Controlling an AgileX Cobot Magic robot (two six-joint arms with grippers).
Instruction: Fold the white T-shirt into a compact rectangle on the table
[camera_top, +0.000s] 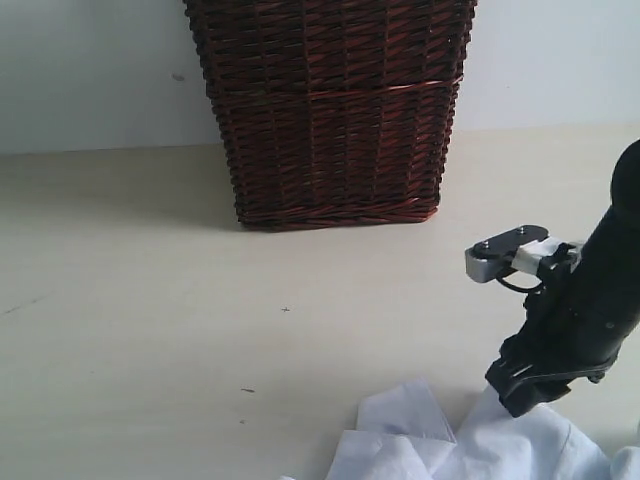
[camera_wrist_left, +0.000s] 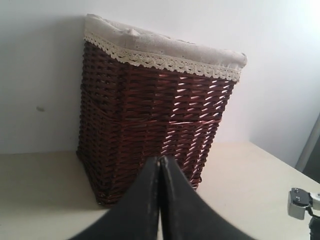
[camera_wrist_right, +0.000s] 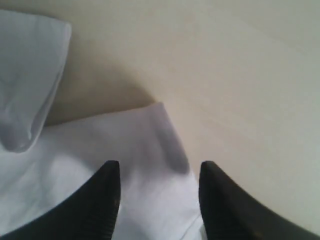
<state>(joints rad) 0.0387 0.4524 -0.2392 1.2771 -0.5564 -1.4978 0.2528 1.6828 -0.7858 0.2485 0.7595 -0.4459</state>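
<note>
The white T-shirt (camera_top: 440, 445) lies crumpled at the near right edge of the table (camera_top: 150, 330), only partly in view. My right gripper (camera_top: 522, 392) hovers at the shirt's right part. In the right wrist view the right gripper (camera_wrist_right: 159, 170) stands open, its two black fingers apart over a fold of the white T-shirt (camera_wrist_right: 100, 145), with nothing pinched between them. The left gripper (camera_wrist_left: 160, 162) is shut and empty, raised above the table and pointing at the wicker basket; it does not show in the exterior view.
A tall dark wicker basket (camera_top: 335, 110) with a lace-trimmed liner (camera_wrist_left: 160, 52) stands at the back centre against the pale wall. The right arm's wrist camera bracket (camera_top: 505, 252) juts out above the shirt.
</note>
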